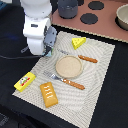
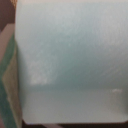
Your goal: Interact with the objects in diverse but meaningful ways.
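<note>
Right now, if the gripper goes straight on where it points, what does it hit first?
Probably the table or the mat's edge below; the pale whitish object filling the wrist view is already held in the gripper; it may be the small white carton, but that's unconfirmed. In the exterior view the gripper points down, the arm hiding what's beneath.

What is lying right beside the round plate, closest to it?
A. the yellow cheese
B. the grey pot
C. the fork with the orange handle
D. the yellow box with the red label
C. The fork lies along the edge of the plate, while the cheese, box and pot sit farther off.
</note>
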